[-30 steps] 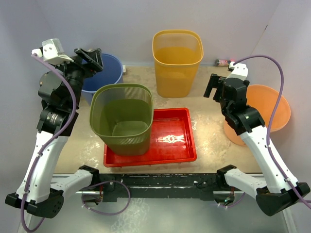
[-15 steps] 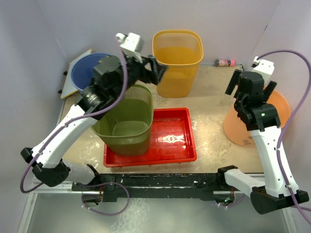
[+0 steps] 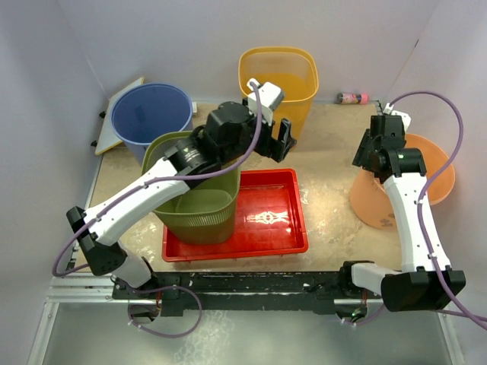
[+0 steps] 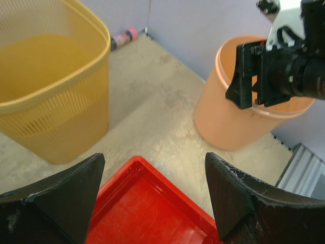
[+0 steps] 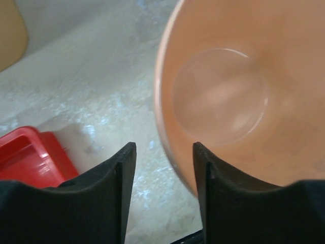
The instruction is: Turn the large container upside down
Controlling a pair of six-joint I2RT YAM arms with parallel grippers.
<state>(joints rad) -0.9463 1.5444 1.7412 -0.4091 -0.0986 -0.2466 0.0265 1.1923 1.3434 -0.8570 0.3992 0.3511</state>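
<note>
Top view alone shows both arms whole, plus green basket (image 3: 194,190) standing in red tray (image 3: 293,228), lower centre; right wrist view alone looks down into orange bucket (image 5: 223,96), upright, mouth up, at right side of table (image 3: 327,198); left wrist view shows it from side. Right gripper (image 5: 163,148) jaws partly apart, bucket's near rim in gap, contact unclear; arm lowered, wrist bent down over rim. Left gripper (image 4: 153,158) jaws wide apart, empty; arm stretched across centre above tray's far edge, near yellow basket (image 4: 51,91).
</note>
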